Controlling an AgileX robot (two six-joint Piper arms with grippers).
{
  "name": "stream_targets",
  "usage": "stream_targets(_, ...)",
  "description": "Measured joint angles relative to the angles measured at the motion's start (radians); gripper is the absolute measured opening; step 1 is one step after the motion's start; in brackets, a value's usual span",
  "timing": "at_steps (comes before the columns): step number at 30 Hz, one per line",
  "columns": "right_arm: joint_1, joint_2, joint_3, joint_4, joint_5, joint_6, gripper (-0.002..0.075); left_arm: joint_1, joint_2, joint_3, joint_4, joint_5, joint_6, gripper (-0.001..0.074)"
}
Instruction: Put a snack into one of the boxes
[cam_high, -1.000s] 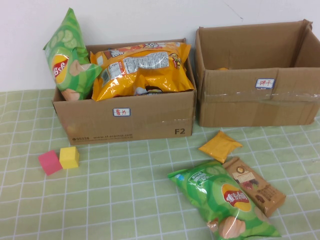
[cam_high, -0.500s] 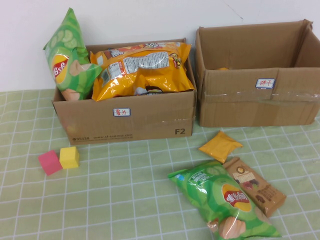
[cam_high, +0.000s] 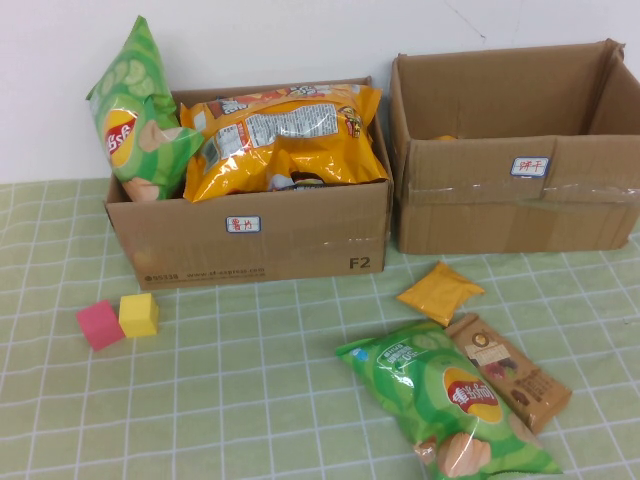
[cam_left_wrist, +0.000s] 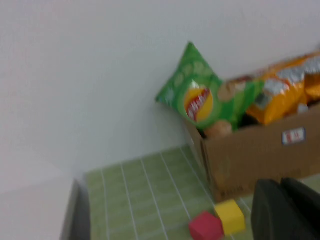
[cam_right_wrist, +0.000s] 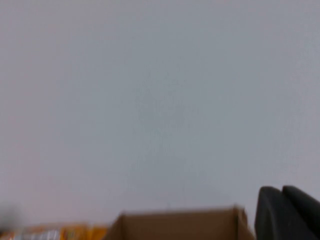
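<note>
Green crinkly plastic of the large chip bag (cam_high: 450, 405) lying on the checked bench (cam_high: 250, 390) is being judged likely to slip, since the left gripper (cam_left_wrist: 287, 210) and right gripper (cam_right_wrist: 287, 212) are being held high, finger state untellable, well apart from it and from the full cardboard box (cam_high: 250, 225).

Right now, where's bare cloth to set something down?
Free: front-left, below the pink cube and yellow cube. Crowded: front-right, green chip bag, brown bar, orange packet. Left gripper and right gripper sit off-table.
</note>
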Motion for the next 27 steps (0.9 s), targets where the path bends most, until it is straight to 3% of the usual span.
stream_targets(4,0.0,0.151,-0.102,0.002,0.312,-0.03,-0.0002,0.0,0.092,0.002,-0.046,0.086,-0.004,-0.0001)
stream_targets(7,0.0,0.276,-0.118,-0.001,0.402,-0.037,-0.0002,0.0,0.142,0.033,-0.057,0.101,-0.005,-0.0001)
stream_targets(12,0.0,0.52,-0.122,0.075,0.43,-0.073,-0.0002,0.0,0.187,0.118,-0.071,0.069,-0.007,-0.0001)
stream_targets(17,0.035,0.759,-0.175,0.214,0.423,-0.266,-0.0002,0.0,0.188,0.175,-0.126,0.004,-0.018,-0.0001)
stream_targets(21,0.118,0.959,-0.249,0.324,0.42,-0.42,0.0007,0.0,0.188,0.177,-0.158,-0.008,-0.018,-0.0001)
stream_targets(24,0.209,1.1,-0.317,0.344,0.42,-0.491,0.0095,0.0,0.188,0.177,-0.169,-0.014,-0.018,-0.0001)
stream_targets(27,0.302,1.234,-0.385,0.346,0.418,-0.551,0.028,0.0,0.188,0.177,-0.17,-0.014,-0.018,-0.0001)
